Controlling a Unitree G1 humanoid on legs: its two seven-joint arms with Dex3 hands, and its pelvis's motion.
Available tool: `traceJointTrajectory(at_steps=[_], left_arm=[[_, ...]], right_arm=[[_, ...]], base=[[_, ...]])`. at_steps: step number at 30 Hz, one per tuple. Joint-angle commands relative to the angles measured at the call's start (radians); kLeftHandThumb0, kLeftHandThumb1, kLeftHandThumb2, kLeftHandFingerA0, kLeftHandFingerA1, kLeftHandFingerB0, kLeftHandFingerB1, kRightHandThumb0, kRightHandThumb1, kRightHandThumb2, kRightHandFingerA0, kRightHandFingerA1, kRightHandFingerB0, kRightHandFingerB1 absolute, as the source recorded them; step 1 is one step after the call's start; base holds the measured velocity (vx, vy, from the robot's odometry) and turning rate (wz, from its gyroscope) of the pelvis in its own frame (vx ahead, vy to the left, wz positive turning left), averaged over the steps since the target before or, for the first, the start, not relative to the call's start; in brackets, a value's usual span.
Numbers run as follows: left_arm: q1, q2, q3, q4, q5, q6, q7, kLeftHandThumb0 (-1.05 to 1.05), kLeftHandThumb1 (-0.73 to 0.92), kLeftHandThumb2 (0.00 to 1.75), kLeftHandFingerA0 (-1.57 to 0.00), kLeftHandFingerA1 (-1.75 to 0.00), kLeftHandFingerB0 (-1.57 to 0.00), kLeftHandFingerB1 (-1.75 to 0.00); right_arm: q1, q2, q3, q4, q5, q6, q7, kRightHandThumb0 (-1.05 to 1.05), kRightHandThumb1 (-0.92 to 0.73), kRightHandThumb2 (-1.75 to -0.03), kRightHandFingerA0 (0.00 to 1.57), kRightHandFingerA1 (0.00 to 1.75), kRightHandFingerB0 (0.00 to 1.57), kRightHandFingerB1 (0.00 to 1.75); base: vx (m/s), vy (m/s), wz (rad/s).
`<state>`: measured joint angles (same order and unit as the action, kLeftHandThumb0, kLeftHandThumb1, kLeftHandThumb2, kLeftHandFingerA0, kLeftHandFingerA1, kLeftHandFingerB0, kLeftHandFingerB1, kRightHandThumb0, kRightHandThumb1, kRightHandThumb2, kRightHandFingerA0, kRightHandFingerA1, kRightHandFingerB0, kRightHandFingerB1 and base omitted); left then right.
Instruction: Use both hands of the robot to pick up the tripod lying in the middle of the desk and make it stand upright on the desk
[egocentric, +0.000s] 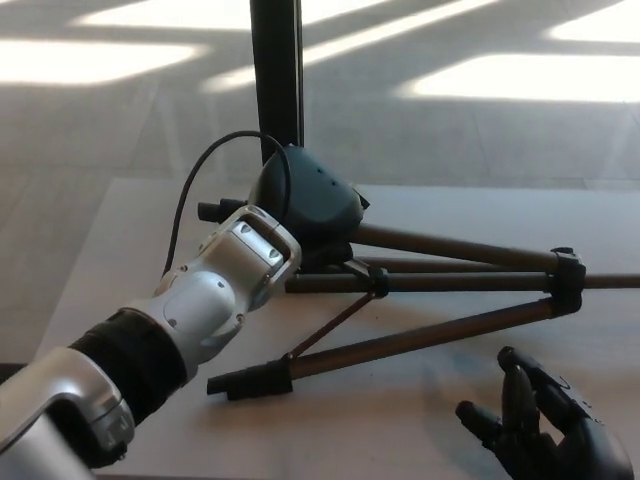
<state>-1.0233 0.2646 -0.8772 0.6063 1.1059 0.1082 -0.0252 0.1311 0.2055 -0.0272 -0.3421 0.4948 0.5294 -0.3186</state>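
Tripod (430, 300) held up off desk (120, 250), left hand (300, 200) gripping its head, right hand (545, 435) empty, fingers spread, palm up.

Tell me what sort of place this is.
Probably an indoor office or lab: a pale desk under a tripod, grey carpet-like floor with window light patches, and a dark post behind the desk.

Bench (120, 250) bare at 9 o'clock and along the near edge toward 6. Tripod (420, 300) legs fan across center to 3 o'clock, blocking a straight pass there; open wedges between legs. Left hand covers the tripod head near 11 o'clock. Black post (276, 75) stands at 12. Right hand (540, 430), fingers spread, sits at 5 o'clock, apart from the legs.
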Motion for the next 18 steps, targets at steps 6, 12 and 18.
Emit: traceJointTrajectory(at_steps=[6, 12, 18], left_arm=[[-0.182, 0.011, 0.024, 0.004, 0.049, -0.048, -0.023, -0.41, 0.68, 0.70, -0.94, -1.69, -0.80, -1.41], [-0.144, -0.017, 0.073, -0.026, -0.015, -0.047, -0.024, -0.43, 0.55, 1.02, -1.20, -1.33, -0.92, -1.10], [-0.118, -0.027, 0.091, -0.069, -0.012, -0.045, -0.017, -0.38, 0.72, 0.72, -0.97, -1.70, -0.84, -1.35]], right_arm=[[-0.302, 0.165, -0.174, 0.275, 0.201, 0.022, -0.117, -0.81, -0.55, -0.95, 0.00, 0.35, 0.06, 0.43], [-0.500, 0.172, -0.279, 0.511, 0.263, -0.009, -0.165, -0.83, -0.55, -0.93, 0.00, 0.32, 0.00, 0.28], [-0.617, 0.178, -0.337, 0.705, 0.270, -0.006, -0.163, -0.87, -0.50, -0.86, 0.00, 0.30, 0.06, 0.29]], base=[[0.00, 0.000, 0.00], [0.00, 0.000, 0.00], [0.00, 0.000, 0.01]])
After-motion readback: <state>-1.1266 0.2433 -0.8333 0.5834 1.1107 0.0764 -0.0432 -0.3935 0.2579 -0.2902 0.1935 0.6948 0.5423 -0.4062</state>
